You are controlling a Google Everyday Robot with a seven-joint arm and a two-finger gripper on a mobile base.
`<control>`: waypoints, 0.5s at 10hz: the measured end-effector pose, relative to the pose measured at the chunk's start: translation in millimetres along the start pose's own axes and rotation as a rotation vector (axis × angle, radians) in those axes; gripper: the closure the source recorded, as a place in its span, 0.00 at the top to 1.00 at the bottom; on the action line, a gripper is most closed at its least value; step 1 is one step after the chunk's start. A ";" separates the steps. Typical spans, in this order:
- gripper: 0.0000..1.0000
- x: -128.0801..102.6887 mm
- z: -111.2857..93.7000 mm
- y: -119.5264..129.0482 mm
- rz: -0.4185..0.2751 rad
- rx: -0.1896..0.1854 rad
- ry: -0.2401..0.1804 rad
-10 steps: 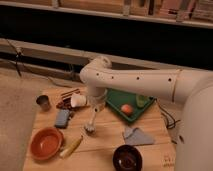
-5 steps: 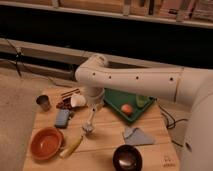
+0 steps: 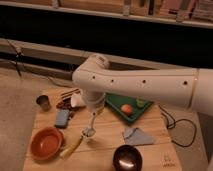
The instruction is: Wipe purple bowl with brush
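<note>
Gripper high over the bench, brush hanging beneath it (grip state cannot be told), purple bowl well apart at front edge.

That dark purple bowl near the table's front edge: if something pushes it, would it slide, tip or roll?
The purple bowl looks low and round, so it would probably slide, not tip. Its glossy surface suggests it is slippery on the wooden table. It sits near the front edge, so a hard shove might send it off. The gripper hangs left of it.
</note>
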 end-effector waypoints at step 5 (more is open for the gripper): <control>0.00 -2.0 -25.1 44.8 0.073 0.005 0.041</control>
